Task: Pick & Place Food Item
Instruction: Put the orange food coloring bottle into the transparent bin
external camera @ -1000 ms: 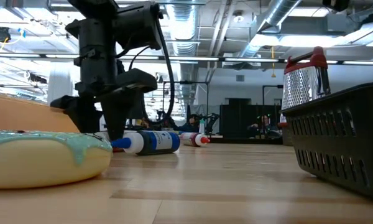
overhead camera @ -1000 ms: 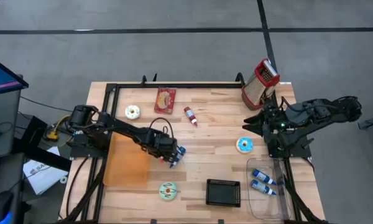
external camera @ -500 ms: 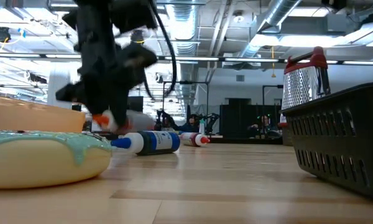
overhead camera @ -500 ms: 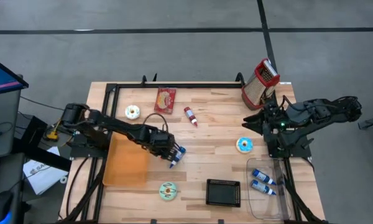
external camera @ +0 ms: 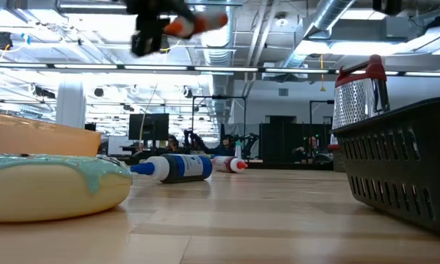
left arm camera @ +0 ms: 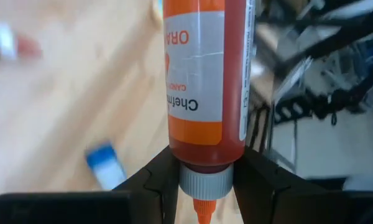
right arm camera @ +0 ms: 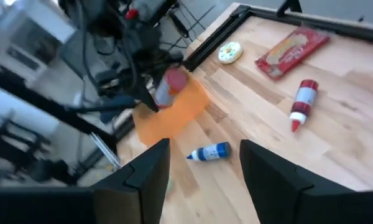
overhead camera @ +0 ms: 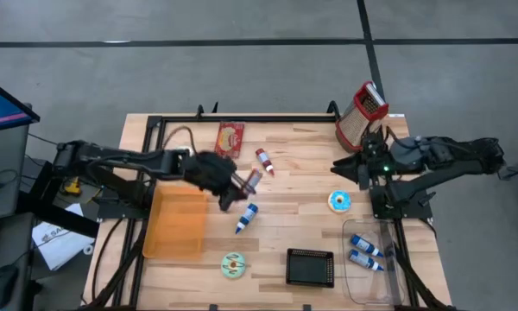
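My left gripper [overhead camera: 231,187] is shut on an orange sauce bottle [overhead camera: 247,180] with a white label and a grey cap collar, held high over the table's middle; the low view shows the orange bottle [external camera: 198,22] far above the wood. A blue bottle [overhead camera: 246,218] lies on its side on the table beneath, near the orange tray [overhead camera: 174,223]. My right gripper [right arm camera: 199,186] is open, hovering at the table's right side between the grater [overhead camera: 361,115] and a blue-iced donut [overhead camera: 340,201]. My left gripper [left arm camera: 205,155] pinches the orange bottle between its two fingers at the neck end [left arm camera: 205,146], just above the grey cap collar [left arm camera: 205,179]. The body sticks out sideways, across the fingers. The bottle is lifted clear and lies nearly level.
A red bottle [overhead camera: 264,160], a red packet [overhead camera: 229,138] and a white donut [overhead camera: 184,155] lie toward the far edge. A green-iced donut [overhead camera: 233,265] and a black basket [overhead camera: 310,267] sit near the front. A clear bin [overhead camera: 388,276] holds two blue bottles.
My left gripper has risen from the table beside the blue bottle, carrying the orange bottle up and toward the far edge, and has tipped from pointing down to about halfway to level. The orange bottle is lifted clear. The blue bottle has stayed on the table.
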Available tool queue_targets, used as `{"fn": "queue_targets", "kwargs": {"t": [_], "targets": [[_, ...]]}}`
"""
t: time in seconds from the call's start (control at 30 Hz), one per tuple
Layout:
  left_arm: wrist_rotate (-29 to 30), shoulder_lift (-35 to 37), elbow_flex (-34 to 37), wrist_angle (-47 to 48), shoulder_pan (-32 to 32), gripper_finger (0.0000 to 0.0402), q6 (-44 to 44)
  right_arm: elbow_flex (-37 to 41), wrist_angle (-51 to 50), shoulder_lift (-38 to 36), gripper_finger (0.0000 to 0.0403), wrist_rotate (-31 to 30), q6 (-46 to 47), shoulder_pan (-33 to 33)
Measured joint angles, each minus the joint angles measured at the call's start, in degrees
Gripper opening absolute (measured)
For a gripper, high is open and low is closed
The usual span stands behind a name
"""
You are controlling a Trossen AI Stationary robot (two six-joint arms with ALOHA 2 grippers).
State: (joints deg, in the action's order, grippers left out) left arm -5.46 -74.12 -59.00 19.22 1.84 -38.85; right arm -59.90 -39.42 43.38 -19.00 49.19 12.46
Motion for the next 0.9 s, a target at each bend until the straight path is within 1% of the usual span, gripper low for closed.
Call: {"fn": "queue_targets", "kwargs": {"t": [0.1, 0.23, 0.37, 0.57, 0.73, 0.9], "targets": [[0.20, -1.19, -4.86, -1.13, -2.47, 0.0113, 4.89, 0.00, 5.53, 0.31, 0.0212, 1.01, 1.21, -2.18], [-0.23, -5.92, -11.44, -2.79, -4.76, 0.0113, 9.83, 0.00, 16.38, 2.34, 0.0245, 1.20, -1.68, -4.72], [-1.50, -9.72, -15.91, -10.49, -4.83, 0.0113, 10.09, -0.04, 23.84, 4.76, 0.0267, 1.29, -4.17, -5.86], [-2.36, -12.75, -17.82, -23.69, -4.40, 0.0113, 5.34, 0.00, 29.29, 8.68, 0.0279, 1.44, -4.94, -6.26], [-1.92, -13.71, -17.61, -25.50, -4.43, 0.0113, 2.24, 0.04, 35.81, 11.72, 0.0287, 1.85, -7.83, -6.27], [-1.21, -13.88, -17.64, -26.88, -4.43, 0.0113, 1.21, -0.05, 40.50, 14.67, 0.0287, 4.17, -10.27, -7.49]]}}
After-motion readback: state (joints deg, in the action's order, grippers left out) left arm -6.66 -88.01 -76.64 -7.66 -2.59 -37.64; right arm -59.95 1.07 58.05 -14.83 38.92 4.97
